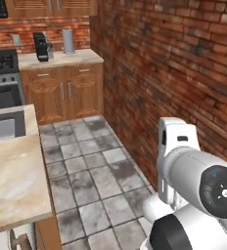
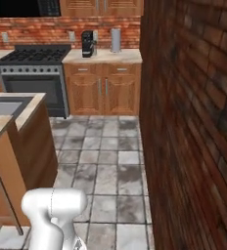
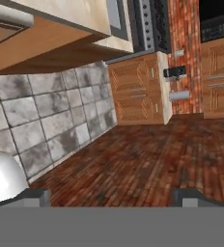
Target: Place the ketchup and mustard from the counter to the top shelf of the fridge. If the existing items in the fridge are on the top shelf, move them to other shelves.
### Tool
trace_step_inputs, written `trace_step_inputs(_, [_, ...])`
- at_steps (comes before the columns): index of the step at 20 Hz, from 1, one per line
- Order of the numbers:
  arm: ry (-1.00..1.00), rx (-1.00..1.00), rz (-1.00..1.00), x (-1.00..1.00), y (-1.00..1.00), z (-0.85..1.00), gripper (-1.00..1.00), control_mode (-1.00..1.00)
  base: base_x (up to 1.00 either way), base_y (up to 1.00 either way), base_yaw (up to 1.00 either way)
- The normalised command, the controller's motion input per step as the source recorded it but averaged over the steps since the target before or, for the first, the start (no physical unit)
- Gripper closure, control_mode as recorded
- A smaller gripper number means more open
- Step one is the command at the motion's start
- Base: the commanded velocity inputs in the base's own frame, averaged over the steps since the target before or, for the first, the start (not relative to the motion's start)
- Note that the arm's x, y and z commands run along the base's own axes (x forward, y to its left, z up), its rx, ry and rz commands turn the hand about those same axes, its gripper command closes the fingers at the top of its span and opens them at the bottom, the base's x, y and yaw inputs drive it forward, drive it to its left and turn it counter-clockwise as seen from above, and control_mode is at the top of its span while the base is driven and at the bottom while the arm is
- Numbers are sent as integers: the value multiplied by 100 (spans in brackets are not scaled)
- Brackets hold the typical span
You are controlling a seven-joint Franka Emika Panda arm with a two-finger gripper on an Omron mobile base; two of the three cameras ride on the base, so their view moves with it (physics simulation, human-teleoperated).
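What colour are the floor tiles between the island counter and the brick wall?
Mottled grey floor tiles with dark grout lines, clearest in the right base view.

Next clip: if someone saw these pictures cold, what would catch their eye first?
Probably the red brick wall running down the right side, close beside the robot's white arm. Next, the far counter over wooden cabinets, carrying a black appliance and a grey cylinder, with the stove to its left. The tool is open, holding nothing, its tips facing the brick.

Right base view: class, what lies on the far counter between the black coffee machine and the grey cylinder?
Nothing; the counter is bare between coffee machine and cylinder.
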Motion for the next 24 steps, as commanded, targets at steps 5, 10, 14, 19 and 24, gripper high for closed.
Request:
trace_step_inputs(5, [0, 0, 0, 0, 0, 0, -100, 100, 100, 0, 29])
trace_step_inputs(10, [0, 0, 0, 0, 0, 0, -100, 100, 100, -13, 21])
trace_step_inputs(14, [0, 0, 0, 0, 0, 0, -100, 100, 100, -5, 12])
trace_step_inputs(19, [0, 0, 0, 0, 0, 0, -100, 100, 100, -6, 8])
trace_step_inputs(24, [0, 0, 0, 0, 0, 0, -100, 100, 100, -17, 0])
